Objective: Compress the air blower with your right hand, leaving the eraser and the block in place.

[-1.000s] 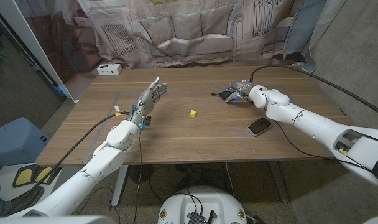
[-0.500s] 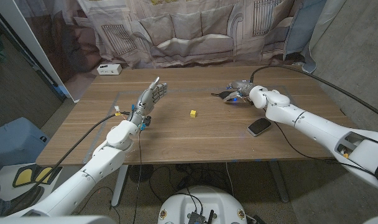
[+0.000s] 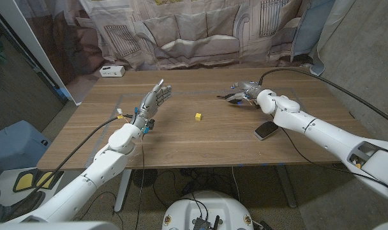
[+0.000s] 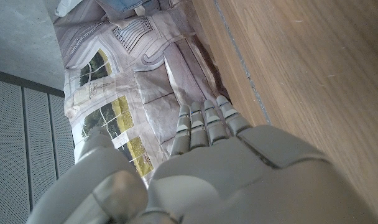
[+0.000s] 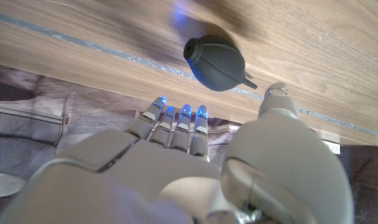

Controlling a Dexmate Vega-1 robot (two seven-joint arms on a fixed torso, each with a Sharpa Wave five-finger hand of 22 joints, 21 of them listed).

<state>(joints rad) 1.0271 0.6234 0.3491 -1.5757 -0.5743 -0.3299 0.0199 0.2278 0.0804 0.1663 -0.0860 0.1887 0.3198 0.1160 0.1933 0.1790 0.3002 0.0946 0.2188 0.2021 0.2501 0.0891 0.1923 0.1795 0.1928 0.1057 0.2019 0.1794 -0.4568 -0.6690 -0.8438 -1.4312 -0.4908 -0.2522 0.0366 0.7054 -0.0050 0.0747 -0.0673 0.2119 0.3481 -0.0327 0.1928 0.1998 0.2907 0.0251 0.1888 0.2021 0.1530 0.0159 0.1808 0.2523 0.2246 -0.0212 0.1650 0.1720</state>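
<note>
The dark grey air blower lies on the table at the far right, its nozzle pointing toward the middle. In the right wrist view the air blower is a round bulb with a short nozzle. My right hand hovers just above and behind it, fingers spread, holding nothing; my right hand stays apart from the bulb. A small yellow block sits mid-table. The black eraser lies near the right forearm. My left hand is raised at the left, fingers straight, and my left hand holds nothing.
A white box stands at the table's far left corner. A black cable runs across the far right of the table. A printed curtain hangs behind the table.
My right hand has risen slightly off the air blower and drawn a little farther back. The left hand, block and eraser have not moved.
</note>
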